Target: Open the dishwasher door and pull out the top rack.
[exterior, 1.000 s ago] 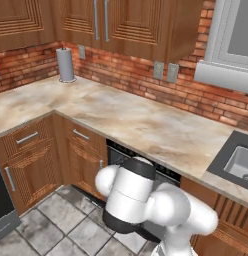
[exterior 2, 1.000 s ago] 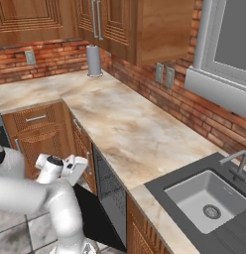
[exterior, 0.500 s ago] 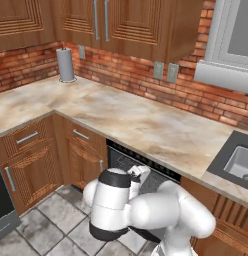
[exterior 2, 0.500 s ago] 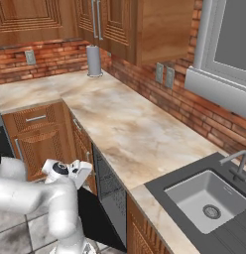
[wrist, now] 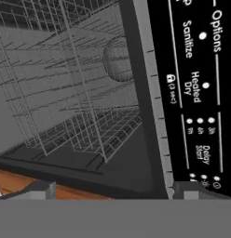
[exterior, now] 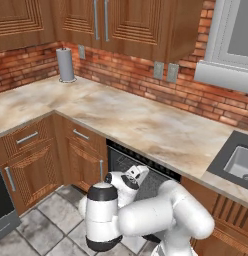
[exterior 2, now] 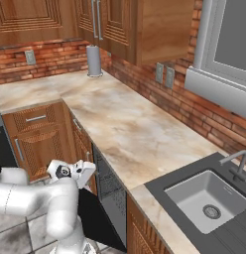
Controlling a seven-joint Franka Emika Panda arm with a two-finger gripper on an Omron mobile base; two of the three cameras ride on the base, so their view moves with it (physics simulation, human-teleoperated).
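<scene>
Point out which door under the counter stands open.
The black dishwasher door, swung down toward the floor beside the sink; wire racks show behind it. The brown wooden cabinet doors are all shut.

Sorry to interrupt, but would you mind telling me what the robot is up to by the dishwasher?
The dishwasher door is already swung down. The arm is bent low in front of the opening, its open claw facing the wire racks inside and holding nothing. The top rack has not been pulled out yet.
</scene>
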